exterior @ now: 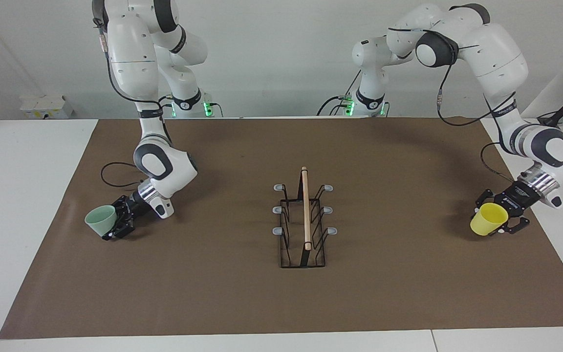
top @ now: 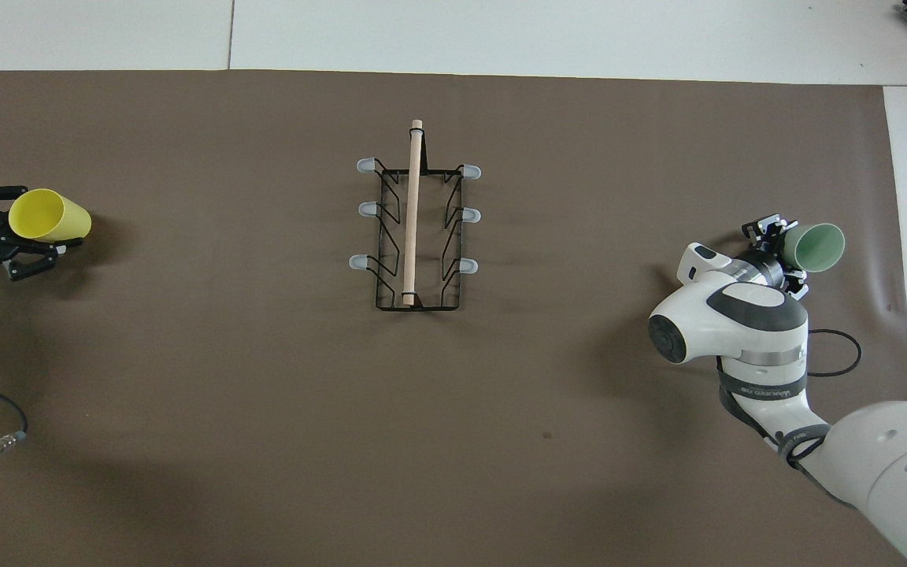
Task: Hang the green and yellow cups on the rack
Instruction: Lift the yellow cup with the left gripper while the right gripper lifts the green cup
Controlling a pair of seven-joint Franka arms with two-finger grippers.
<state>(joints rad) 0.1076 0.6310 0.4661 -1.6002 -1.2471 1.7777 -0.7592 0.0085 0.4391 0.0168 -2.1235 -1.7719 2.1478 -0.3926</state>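
Rack [exterior: 304, 220]: black wire, wooden top rod, six grey-tipped bare prongs. Green cup [exterior: 100, 220] tilted, well toward right arm's end; yellow cup [exterior: 488, 219] tilted, well toward left arm's end.

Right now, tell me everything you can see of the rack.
The rack is a narrow black wire frame, upright on the brown mat mid-table. A pale wooden rod runs along its top. Six grey-tipped prongs stick out, three per side, all bare. Nothing touches it except the mat; both cups are off toward the table's ends.
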